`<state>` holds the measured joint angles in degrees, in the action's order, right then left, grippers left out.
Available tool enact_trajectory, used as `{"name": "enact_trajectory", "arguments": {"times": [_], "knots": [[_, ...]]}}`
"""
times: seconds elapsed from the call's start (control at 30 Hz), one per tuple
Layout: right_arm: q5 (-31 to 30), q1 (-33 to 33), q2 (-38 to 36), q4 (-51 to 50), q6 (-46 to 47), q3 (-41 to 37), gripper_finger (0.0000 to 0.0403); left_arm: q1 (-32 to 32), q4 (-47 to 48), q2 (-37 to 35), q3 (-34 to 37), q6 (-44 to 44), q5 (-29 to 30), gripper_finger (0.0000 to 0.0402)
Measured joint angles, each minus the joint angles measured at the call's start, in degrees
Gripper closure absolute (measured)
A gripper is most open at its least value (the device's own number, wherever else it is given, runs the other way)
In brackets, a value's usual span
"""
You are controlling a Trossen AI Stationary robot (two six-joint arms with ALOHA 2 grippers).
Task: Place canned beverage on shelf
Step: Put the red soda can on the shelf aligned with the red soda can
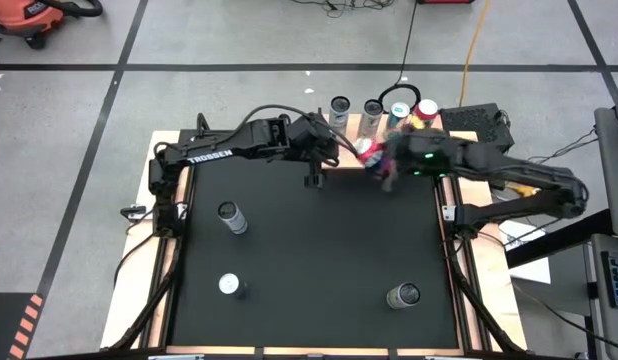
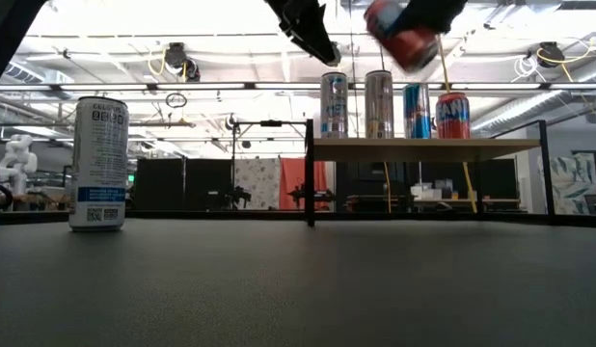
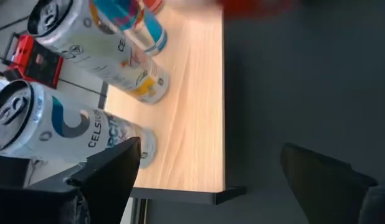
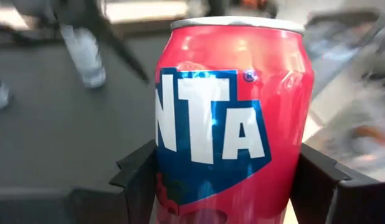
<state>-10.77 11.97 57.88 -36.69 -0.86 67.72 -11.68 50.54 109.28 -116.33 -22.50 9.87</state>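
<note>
The right gripper (image 4: 227,186) squeezes the red Fanta can (image 4: 233,112) around its middle. The can looks smooth, slippery, easily dented. The left gripper (image 1: 314,165) hangs open beside it.

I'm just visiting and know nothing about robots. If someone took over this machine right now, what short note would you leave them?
Right pincer: shut on the red can, held in the air by the shelf.
Left pincer: open, empty, over the shelf's left end.
Done: four cans stand on the shelf.
Left: set the red can down, then fetch three loose cans from the black mat.
</note>
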Motion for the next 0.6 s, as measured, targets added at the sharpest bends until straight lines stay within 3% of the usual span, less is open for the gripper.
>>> {"name": "enact_trajectory", "arguments": {"times": [0.33, 0.47, 0.6], "knots": [[-5.24, -0.03, -15.88, 2.81, -1.45, -1.09, 0.0156, 0.43, -0.27, -0.64, 0.09, 5.57, -1.94, 0.0017], [-9.94, -0.08, -21.25, 3.89, -1.76, -5.58, 0.0156, 0.71, -0.31, -0.64, 0.09, 5.62, -2.43, 0.0017], [-10.74, -0.02, -26.66, 9.00, -1.78, -12.82, 0.0156, 0.85, -0.75, -0.64, 0.09, 5.62, -2.51, 0.0017]]}}
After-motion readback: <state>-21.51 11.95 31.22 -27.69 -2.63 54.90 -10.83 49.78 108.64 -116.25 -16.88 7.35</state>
